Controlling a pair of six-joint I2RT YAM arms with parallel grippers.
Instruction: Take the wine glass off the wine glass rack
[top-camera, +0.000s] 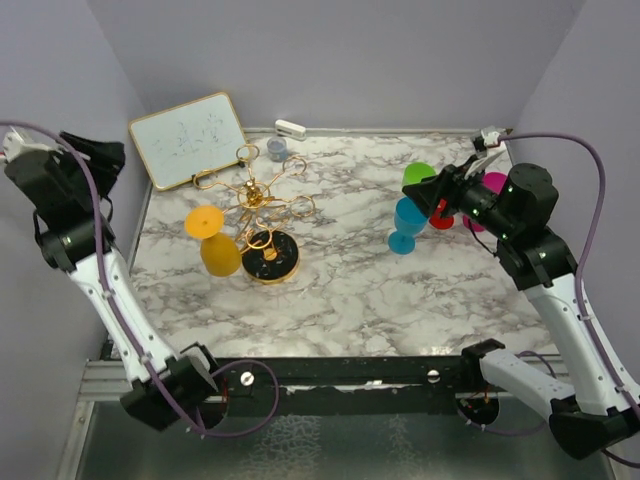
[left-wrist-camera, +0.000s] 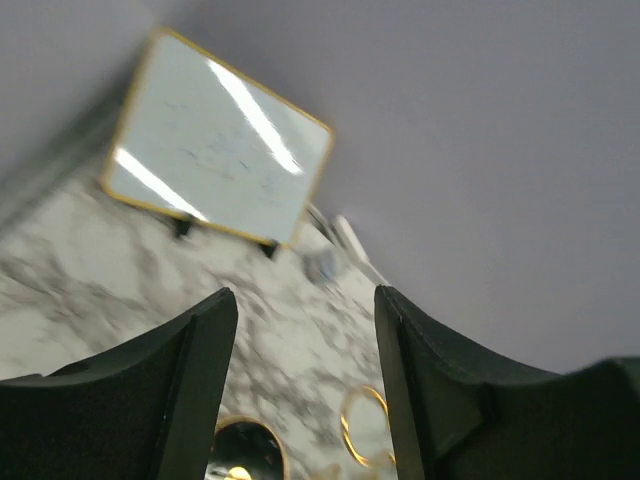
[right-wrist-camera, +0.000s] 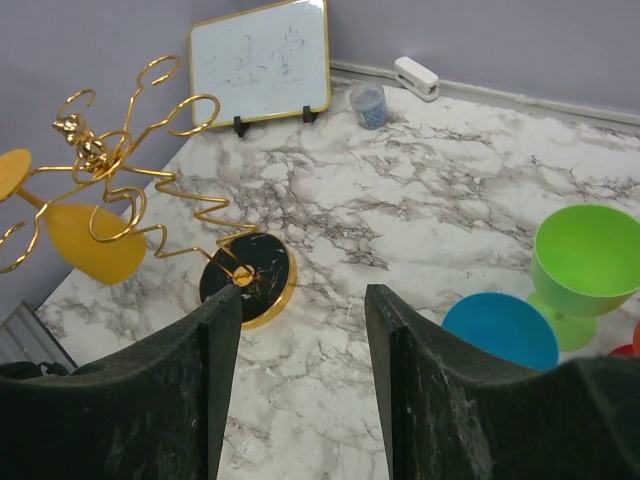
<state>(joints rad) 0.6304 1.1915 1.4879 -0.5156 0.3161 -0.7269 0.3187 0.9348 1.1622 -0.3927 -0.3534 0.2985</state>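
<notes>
Everything sits on the marble table (top-camera: 350, 290), and I take my bearings from the wine glass rack (top-camera: 270, 258), which stands on its round black base. The whiteboard (top-camera: 188, 138) leans behind the rack, against the back wall.

The wine glass (top-camera: 218, 254) is the yellow one. It hangs tilted and upside down from a looped arm on the rack's left side, with its foot caught in the wire and its bowl low beside the base. Well to the right of the rack stand a blue glass (top-camera: 407, 222), a green glass (top-camera: 418, 174) and others, which are no concern of mine.

My left gripper (left-wrist-camera: 305, 340) is raised well to the left of the rack. Its jaws are apart and hold nothing, and it points at the whiteboard rather than the glass. My right gripper (right-wrist-camera: 303, 340) hovers far to the right of the rack, over the blue glass, also spread and empty.

I judge that the reach has begun. The left side is the natural one:
- Swing down toward the rack's left.
- Close around the stem just below the foot.
- Slide the foot out along the loop rather than pull down.

I cannot tell which way that loop opens, so I should check first. The wire stand looks light and may tip, so I should go gently.
</notes>
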